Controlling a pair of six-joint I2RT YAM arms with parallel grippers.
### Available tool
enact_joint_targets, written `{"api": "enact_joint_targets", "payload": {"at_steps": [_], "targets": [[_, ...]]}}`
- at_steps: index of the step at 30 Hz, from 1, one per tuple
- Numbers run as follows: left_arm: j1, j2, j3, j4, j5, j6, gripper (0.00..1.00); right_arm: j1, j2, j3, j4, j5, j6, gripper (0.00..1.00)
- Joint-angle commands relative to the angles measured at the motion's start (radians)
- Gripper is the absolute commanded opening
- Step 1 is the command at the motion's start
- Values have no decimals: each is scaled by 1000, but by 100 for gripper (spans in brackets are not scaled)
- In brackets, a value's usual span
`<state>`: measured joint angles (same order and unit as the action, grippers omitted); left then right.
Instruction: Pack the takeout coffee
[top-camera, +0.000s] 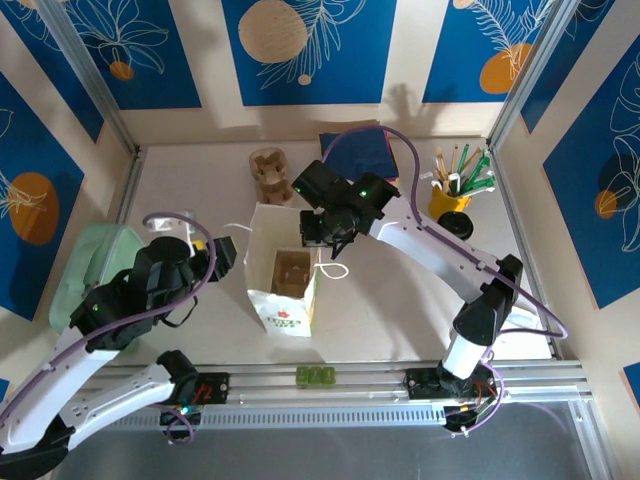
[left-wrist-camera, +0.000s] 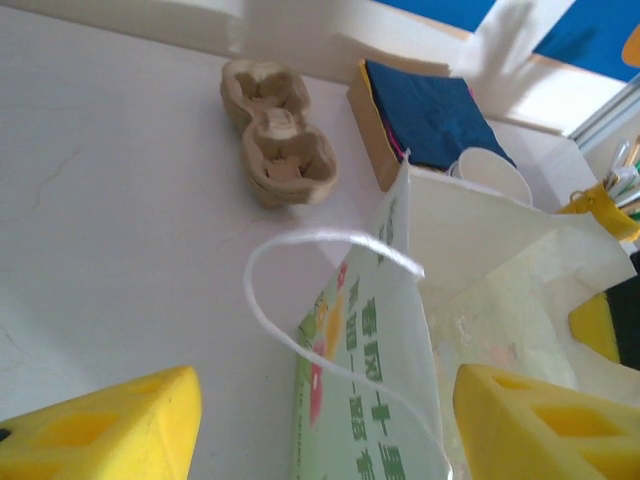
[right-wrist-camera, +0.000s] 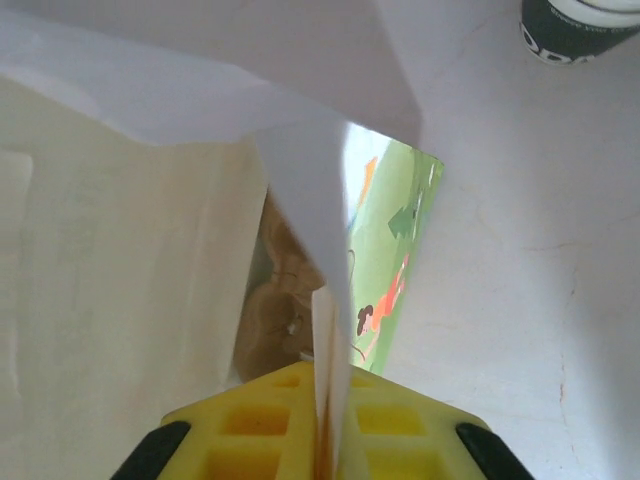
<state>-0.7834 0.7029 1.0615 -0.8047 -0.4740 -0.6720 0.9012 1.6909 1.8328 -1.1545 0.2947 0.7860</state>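
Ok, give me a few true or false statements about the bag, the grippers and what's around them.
1. The right gripper pinches an edge of the paper bag. True.
2. The bag lies flat on its side. False: it stands upright with its mouth open.
3. A brown cup carrier sits inside the bag. True.
4. The left gripper is shut on the bag's handle. False: its fingers are apart.
5. The yellow pen holder stands left of the bag. False: it is to the right, further back.
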Motion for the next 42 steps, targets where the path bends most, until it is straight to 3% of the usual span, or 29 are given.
{"api": "enact_joint_targets", "payload": {"at_steps": [1, 12, 26, 34, 42], "targets": [[6, -19, 37, -29, -69, 11, 67, 11, -67, -24, 55, -27, -40, 6], [6, -95, 9, -14, -150, 23, 70, 70, -178, -98, 194, -52, -191, 0], [6, -117, 0, -12, -176, 19, 70, 221, -344, -264, 411, 37, -421, 0], [6, -128, -8, -13, -178, 12, 70, 263, -354, -271, 437, 70, -442, 0], [6, -126, -8, -16, -181, 12, 70, 220, -315, -220, 393, 52, -332, 0]]}}
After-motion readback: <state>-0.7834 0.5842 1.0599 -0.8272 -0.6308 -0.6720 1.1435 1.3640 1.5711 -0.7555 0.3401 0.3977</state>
